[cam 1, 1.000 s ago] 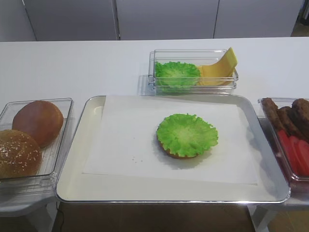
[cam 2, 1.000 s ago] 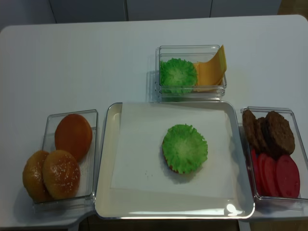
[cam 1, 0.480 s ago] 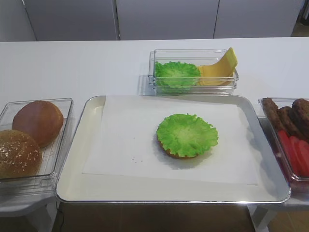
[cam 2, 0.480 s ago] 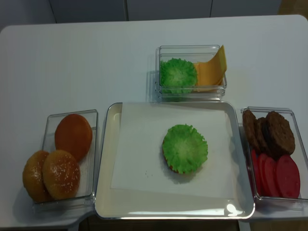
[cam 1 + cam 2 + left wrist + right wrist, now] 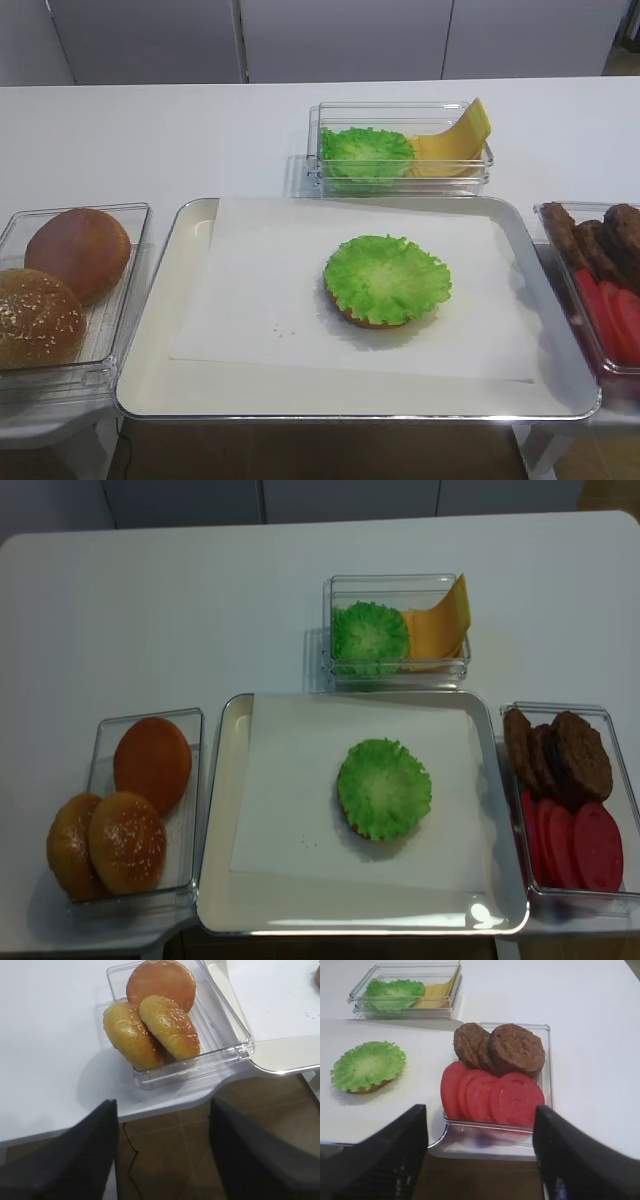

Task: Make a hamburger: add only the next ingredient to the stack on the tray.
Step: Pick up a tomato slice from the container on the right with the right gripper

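The large rectangular silver metal tray, lined with white paper, lies in the middle of the white table. On the paper sits the low stack: a brown bun half under a frilly green lettuce leaf. To its right, the clear plastic bin holds dark brown patties and overlapping flat red tomato slices. My right gripper hangs just short of that bin, jaws spread wide and empty. My left gripper hangs near the bun bin, jaws apart, holding nothing.
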You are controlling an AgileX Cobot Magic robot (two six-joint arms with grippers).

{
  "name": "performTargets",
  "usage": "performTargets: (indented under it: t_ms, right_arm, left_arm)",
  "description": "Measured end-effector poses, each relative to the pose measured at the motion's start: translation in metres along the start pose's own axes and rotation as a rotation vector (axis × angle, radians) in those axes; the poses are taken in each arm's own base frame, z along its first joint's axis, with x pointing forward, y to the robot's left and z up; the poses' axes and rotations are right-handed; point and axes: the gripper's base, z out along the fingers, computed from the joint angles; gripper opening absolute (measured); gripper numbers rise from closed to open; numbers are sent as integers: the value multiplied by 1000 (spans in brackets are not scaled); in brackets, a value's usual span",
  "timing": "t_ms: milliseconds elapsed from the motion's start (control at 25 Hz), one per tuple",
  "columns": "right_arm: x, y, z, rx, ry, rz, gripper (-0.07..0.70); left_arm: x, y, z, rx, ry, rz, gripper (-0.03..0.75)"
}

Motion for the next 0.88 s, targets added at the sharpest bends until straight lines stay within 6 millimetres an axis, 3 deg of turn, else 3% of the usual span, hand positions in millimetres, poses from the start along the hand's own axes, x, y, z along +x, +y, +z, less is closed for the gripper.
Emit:
performTargets:
  t_ms: [200, 480, 680, 880]
  right_arm:
    - [-32, 2, 15, 2, 126, 23, 499]
    - [-74, 11, 60, -71, 336, 82, 498]
    - [-88, 15, 92, -104, 453, 144, 477]
    - [-89, 15, 119, -107, 557, 204, 471]
  left_arm:
    - [0, 0, 0, 0, 0, 0, 428]
    - [0, 0, 0, 0, 0, 0, 428]
    - [0, 0, 0, 0, 0, 0, 428]
    - [0, 0, 0, 0, 0, 0, 428]
